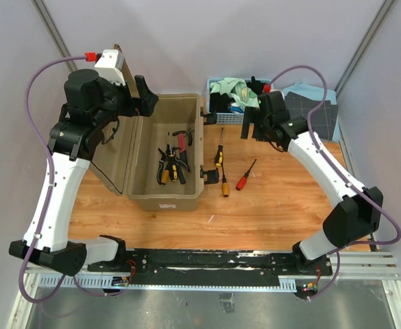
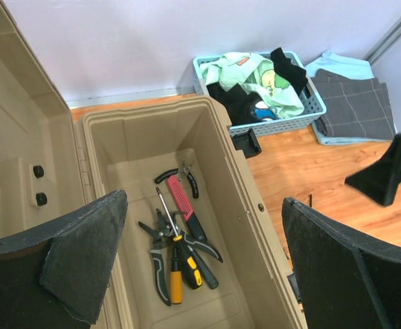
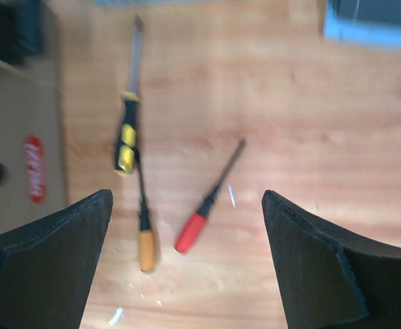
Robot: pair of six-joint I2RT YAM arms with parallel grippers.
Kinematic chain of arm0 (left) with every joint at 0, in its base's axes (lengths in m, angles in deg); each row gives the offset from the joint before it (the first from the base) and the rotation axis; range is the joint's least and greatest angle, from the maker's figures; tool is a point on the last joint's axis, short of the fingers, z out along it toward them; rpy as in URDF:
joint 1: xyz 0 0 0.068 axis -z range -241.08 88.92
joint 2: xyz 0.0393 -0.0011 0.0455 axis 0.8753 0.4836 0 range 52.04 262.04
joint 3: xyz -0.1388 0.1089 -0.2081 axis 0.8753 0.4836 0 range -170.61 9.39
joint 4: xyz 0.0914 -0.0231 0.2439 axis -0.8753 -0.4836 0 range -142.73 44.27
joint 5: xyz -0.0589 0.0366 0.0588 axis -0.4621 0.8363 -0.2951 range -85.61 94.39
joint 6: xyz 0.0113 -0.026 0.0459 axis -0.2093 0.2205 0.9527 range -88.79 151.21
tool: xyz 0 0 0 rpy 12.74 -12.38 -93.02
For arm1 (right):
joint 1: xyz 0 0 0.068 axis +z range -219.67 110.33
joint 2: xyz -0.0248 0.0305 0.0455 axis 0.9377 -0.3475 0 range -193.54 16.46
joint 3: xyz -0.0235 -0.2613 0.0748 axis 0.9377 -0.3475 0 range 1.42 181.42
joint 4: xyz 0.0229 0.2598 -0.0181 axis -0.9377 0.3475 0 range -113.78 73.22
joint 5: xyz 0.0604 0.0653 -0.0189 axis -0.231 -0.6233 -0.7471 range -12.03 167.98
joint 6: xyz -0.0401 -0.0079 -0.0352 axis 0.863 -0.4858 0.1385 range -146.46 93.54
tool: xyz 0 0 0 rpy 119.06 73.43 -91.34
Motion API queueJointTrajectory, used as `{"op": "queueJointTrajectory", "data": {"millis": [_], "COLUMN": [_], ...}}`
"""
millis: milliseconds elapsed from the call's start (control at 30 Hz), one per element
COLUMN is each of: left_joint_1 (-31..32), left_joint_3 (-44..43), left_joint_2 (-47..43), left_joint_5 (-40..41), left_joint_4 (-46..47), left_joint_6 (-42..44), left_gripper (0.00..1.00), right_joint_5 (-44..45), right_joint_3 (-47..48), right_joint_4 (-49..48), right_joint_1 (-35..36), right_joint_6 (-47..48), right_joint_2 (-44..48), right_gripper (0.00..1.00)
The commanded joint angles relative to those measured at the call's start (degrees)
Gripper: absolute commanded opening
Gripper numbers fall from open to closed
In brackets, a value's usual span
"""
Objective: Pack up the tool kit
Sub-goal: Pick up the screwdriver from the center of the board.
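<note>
- My right gripper (image 3: 186, 260) hangs with jaws spread wide and empty above the table (image 1: 282, 205), where the screwdrivers lie just beside the toolbox (image 1: 166, 199).
- My left gripper (image 2: 203, 267) is spread too, holding nothing, over the open toolbox; a red-and-black tool and pliers (image 2: 158, 264) lie inside.
- I judge the red-handled screwdriver (image 3: 195, 229) light and stiff. Its thin shaft looks slippery, so I would take it across the thick handle.
- It lies apart from the orange-handled screwdriver (image 3: 145, 248), which leaves room for the fingers.

Wooden tabletop (image 1: 275, 205) enclosed by plain pale lilac walls (image 1: 186, 41), with slanting metal corner struts (image 1: 365, 45); lighting even, diffuse
</note>
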Motion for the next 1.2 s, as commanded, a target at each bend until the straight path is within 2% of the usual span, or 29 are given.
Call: {"op": "queueJointTrajectory", "data": {"millis": [0,133,233,567,700,900,1000,1033,1167], "left_joint_1": [-0.37,-0.33,-0.33,-0.33,-0.33,-0.33,-0.35,-0.41,-0.42], "left_joint_3": [-0.38,-0.58,-0.55,0.01,0.04,1.15,1.34,1.30,1.11], "left_joint_2": [1.23,1.37,1.36,1.02,0.55,-0.37,-0.49,-0.47,-0.40], "left_joint_5": [-1.33,-1.49,-1.36,-1.13,-0.65,-0.12,-0.18,-0.13,0.24], "left_joint_4": [1.67,1.63,1.67,1.71,1.73,1.94,2.03,2.11,2.09], "left_joint_6": [-1.14,-1.26,-1.26,-1.18,-1.02,-0.89,-1.03,-1.04,-0.83], "left_gripper": [0.99,0.99,0.99,0.99,0.99,0.99,0.99,0.99,0.99], "right_joint_5": [4.23,5.72,4.84,2.89,0.75,0.25,-1.08,-1.65,-2.88], "right_joint_3": [-10.01,-18.84,-21.70,-19.40,-20.07,-16.08,-15.39,-15.36,-16.63], "right_joint_4": [9.31,7.79,6.18,3.39,2.13,4.63,4.89,4.87,4.14], "right_joint_1": [0.21,1.07,1.77,6.66,6.63,6.74,6.75,6.83,6.80], "right_joint_6": [-9.11,-17.71,-21.87,-30.92,-34.68,-34.92,-35.82,-35.91,-36.95], "right_joint_2": [-0.13,1.04,-0.01,-9.00,-13.44,-19.13,-21.18,-21.71,-22.59], "right_gripper": [0.89,0.87,0.87,0.86,0.83,0.76,0.67,0.61,0.24]}}
